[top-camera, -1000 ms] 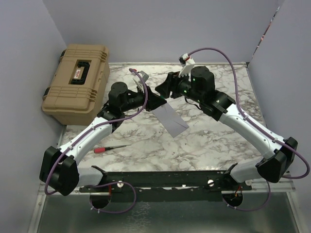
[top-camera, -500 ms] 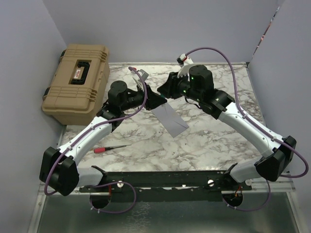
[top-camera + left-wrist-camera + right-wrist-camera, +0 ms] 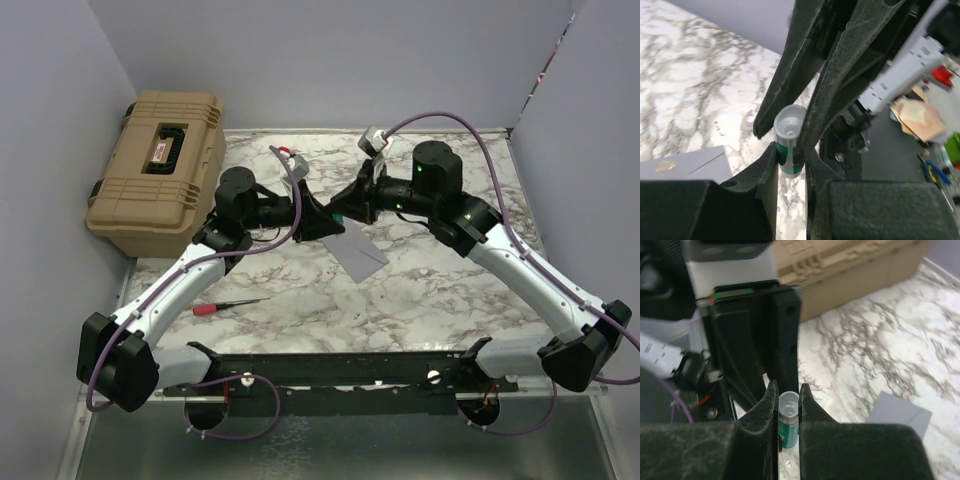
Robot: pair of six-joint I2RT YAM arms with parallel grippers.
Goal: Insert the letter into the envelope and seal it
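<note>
Right pincer (image 3: 788,389) has clamped the green tube (image 3: 788,124) the left pincer (image 3: 790,162) grips.

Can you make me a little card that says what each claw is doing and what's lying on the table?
left claw: shut on a green and white glue stick
right claw: shut on the other end of the same glue stick
envelope: lying flat on the marble table, just below the claws
letter: not in sight
other things: tan case at the left, red-handled screwdriver beside the left arm
</note>
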